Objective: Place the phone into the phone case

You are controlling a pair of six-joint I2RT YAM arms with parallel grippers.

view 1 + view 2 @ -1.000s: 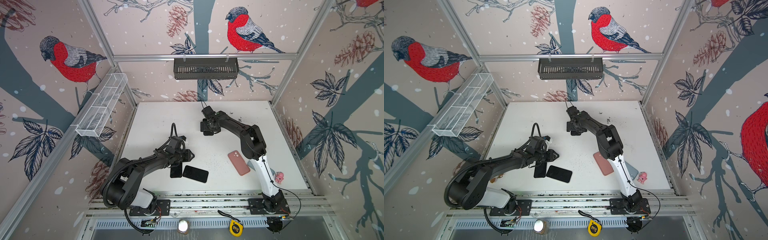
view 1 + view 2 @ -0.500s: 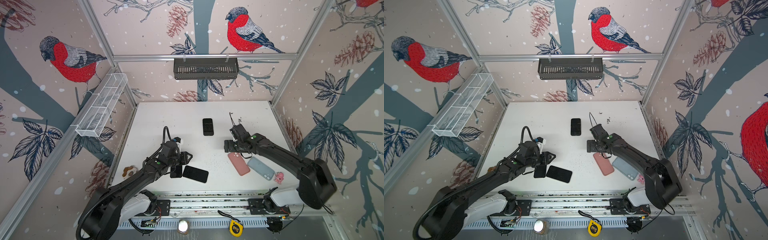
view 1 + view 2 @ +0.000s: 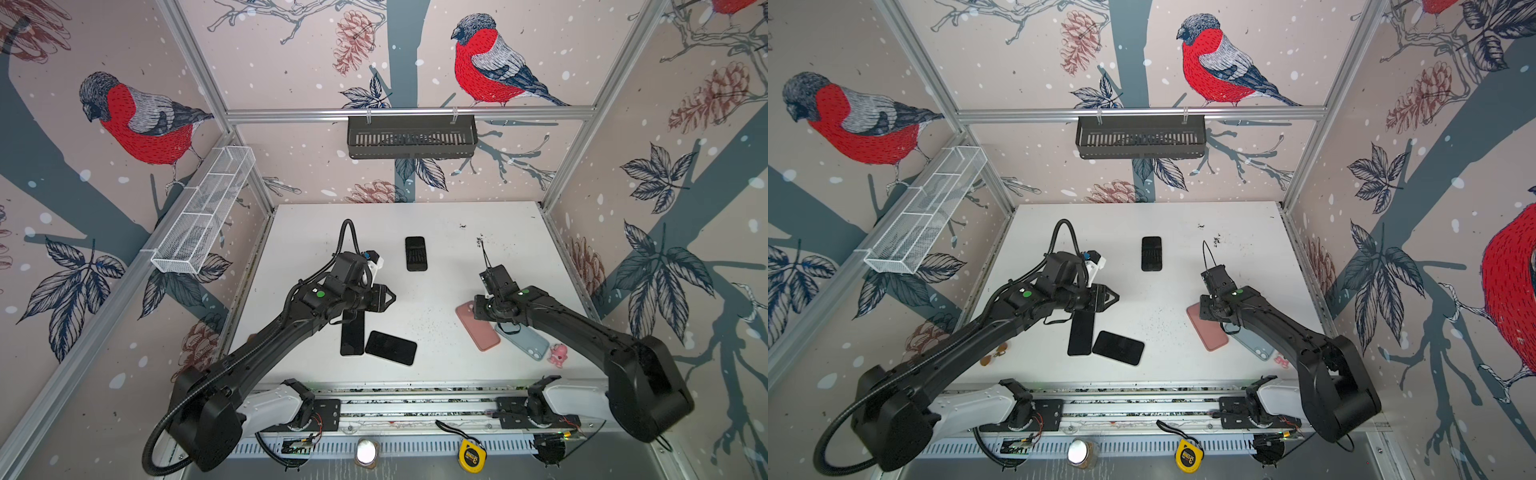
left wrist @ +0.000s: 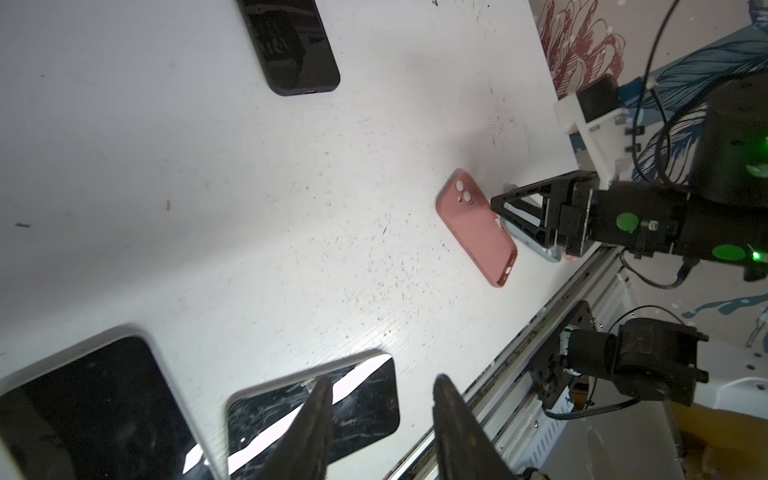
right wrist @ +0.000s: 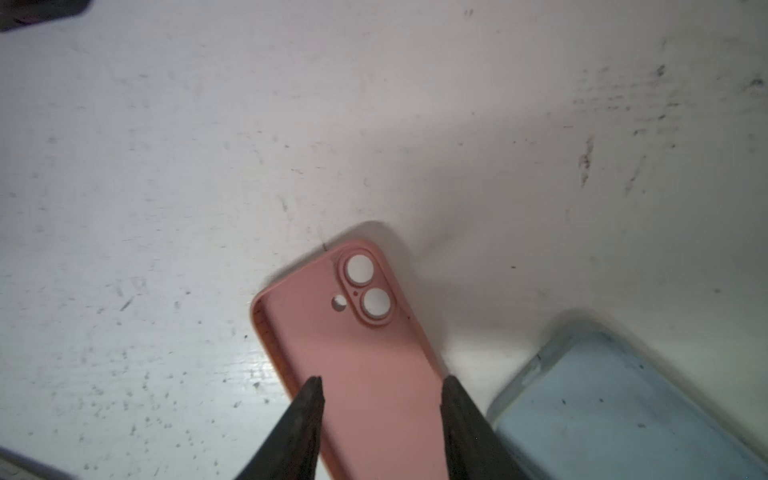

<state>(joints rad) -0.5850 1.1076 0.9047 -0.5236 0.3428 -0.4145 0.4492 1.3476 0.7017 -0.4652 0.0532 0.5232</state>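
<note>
Over the last second the right arm had swung back from the black-cased phone [image 3: 416, 253] at 12 o'clock. The right gripper [image 5: 382, 384] hung over the pink case [image 5: 365, 361] at 4 o'clock with its fingers apart and nothing clamped; whether they touched it I could not tell. The left gripper [image 4: 382, 390] had shifted slightly toward 12 o'clock, fingers released and empty.

Nearest, off the table at 6 o'clock, lay a tape measure [image 3: 471, 457]. On the scuffed white table [image 3: 440, 286] the first phone [image 3: 351, 338] lay bare at 7 o'clock, with the second phone [image 3: 390, 348] angled just beside it. A blue case [image 3: 525, 340] sat just beside the pink one, and a pink toy [image 3: 557, 355] was near it. Bullfinch wallpaper [image 3: 490, 66] covered the walls, with a wire basket [image 3: 203, 216] at 9 o'clock and a black rack [image 3: 411, 137] at 12.
</note>
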